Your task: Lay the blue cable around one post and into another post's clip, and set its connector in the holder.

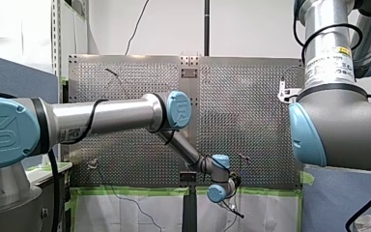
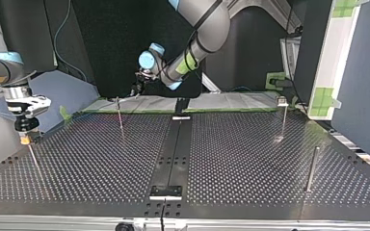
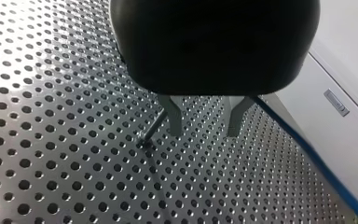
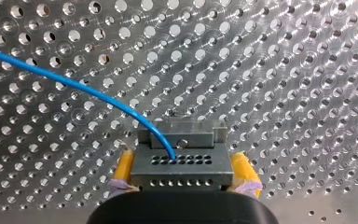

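A: Where is the connector?
B: In the right claw (image 4: pixel 182 157). Its yellow pads (image 4: pixel 123 170) are clamped on the two flanks of the grey connector (image 4: pixel 182 170), above the perforated desk (image 4: pixel 284 70). The blue cable (image 4: pixel 74 86) comes out of the connector's holed face and arcs away beyond the claw until the frame cuts it off.
A: And on the desk as a whole?
B: In the top view that claw sits at about nine o'clock, by the desk's edge. The cable is too thin to make out there.
A: The left claw?
B: The left claw (image 3: pixel 204 132) has its metal fingers (image 3: pixel 174 119) apart with nothing between them, low over the desk. A thin post (image 3: pixel 153 131) stands just beside one finger, outside the gap. In the top view this claw hangs at about eleven o'clock, near the far rim.
A: Any cable near it?
B: A blue line (image 3: pixel 317 158) runs along the desk's rim past the other finger — whether it is the cable I cannot tell, and the claw's black body hides its farther part.
A: Other posts?
B: In the top view, a second post (image 2: pixel 283 120) at two o'clock and a third post (image 2: pixel 312 168) at four o'clock, both well apart from either claw. Any clips are too small to make out.
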You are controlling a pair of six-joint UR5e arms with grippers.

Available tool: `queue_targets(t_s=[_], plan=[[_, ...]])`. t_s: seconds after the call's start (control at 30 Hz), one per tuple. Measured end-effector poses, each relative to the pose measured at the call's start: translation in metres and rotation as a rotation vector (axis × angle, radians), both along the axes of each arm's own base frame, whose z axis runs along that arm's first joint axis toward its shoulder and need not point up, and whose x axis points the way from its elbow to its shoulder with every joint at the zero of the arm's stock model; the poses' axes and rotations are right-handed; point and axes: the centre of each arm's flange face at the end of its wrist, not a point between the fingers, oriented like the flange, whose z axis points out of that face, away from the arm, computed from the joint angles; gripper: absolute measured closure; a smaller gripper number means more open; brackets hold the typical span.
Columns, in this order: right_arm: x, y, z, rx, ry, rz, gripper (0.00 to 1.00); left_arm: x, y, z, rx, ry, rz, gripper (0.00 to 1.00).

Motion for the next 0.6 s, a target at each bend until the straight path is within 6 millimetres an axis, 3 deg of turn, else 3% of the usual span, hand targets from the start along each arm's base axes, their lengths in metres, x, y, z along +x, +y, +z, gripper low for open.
queue_targets(t_s=[0.2,0.33,0.6], plan=[[0.0,0.0,0.0,0.0,0.0,0.0,0.2,0.007,0.012,-0.004,0.068,0.006,0.036,0.56],[-0.001,0.0,0.0,0.0,0.0,-0.001,0.2,0.012,0.02,-0.006,0.12,0.008,0.057,0.7],[-0.002,-0.001,0.0,-0.003,0.0,-0.001,0.2,0.018,0.028,-0.007,0.161,-0.001,0.083,0.7]])
